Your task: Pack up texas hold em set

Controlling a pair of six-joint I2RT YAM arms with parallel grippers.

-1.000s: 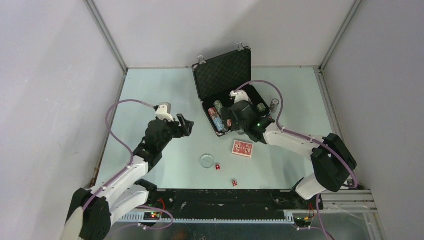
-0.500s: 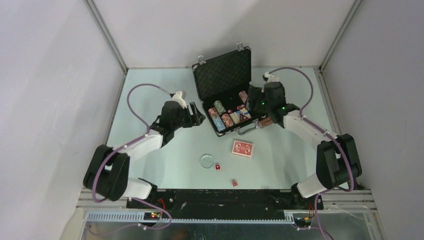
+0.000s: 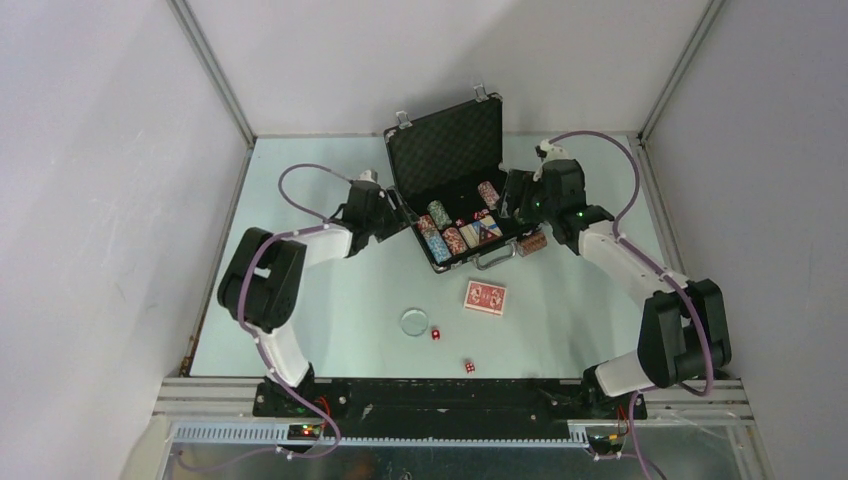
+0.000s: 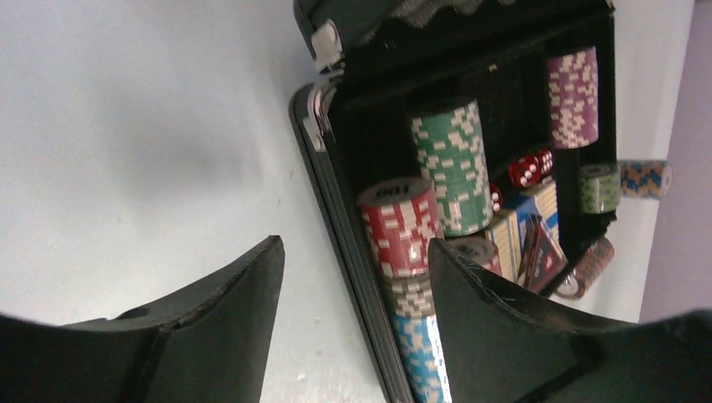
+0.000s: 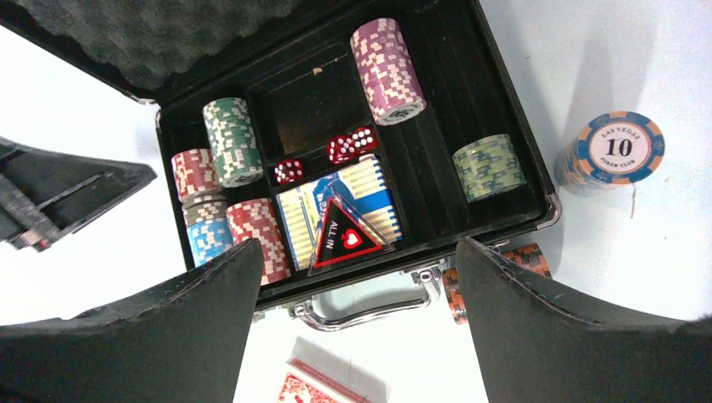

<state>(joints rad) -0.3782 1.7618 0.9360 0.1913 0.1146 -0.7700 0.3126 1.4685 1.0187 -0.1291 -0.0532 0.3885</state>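
The black briefcase stands open at the back middle, foam lid up and silver handle facing me. Striped chip stacks, red dice, a card box and an "ALL IN" triangle lie in it. My left gripper is open and empty at the case's left wall, one finger over the chips. My right gripper is open and empty above the case's right front. Red-backed cards, a clear disc and two red dice lie on the table.
An orange-and-black chip stack lies on its side by the handle's right end. A blue-and-orange "10" stack stands right of the case. The second loose die sits near the front edge. Grey walls enclose the table.
My left gripper has moved down to the case's left wall. My right gripper has left the case's inside and drawn back to its right side.
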